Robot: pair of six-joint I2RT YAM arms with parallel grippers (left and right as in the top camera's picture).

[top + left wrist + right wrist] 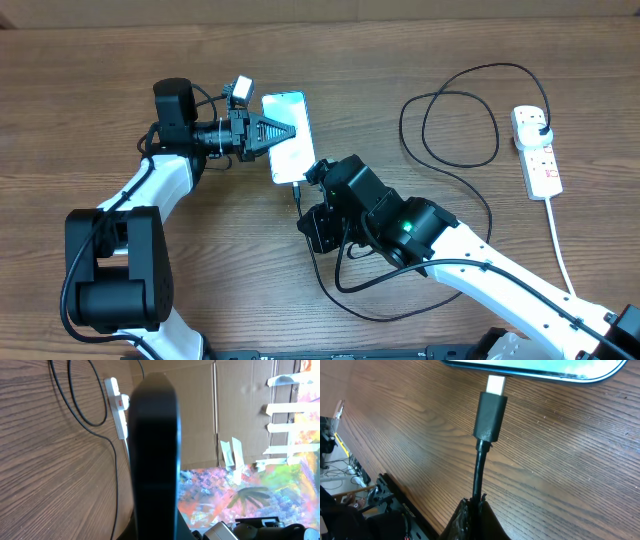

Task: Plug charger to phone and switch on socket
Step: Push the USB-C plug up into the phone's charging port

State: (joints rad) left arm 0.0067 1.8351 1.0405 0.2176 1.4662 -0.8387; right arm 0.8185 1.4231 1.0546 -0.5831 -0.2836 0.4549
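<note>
black charger [490,412] cable is squeezed tight in the right gripper [474,510], whose two fingers are closed on the cord a little way behind the plug end. the small silver tip points at the bottom edge of the phone [545,369] and looks like it is just at the hole. most of the silver part shows, so i think it is not pushed in all the way yet. the phone is held up above the wooden table [90,70], between the two arms. the left gripper [278,130] seems to pinch it by its side, closed on it, to keep it from sliding. to do this step well, the right arm should push straight along the line of the tip, slow and gentle, with no tilt, until the silver part goes out of sight. the cord is bendy, so a hard shove may make it fold and miss. the left gripper should hold firm while that happens. the white socket [538,155] lies well apart at the far right. the charger's other end looks pushed into it, and turning it on comes after.
</note>
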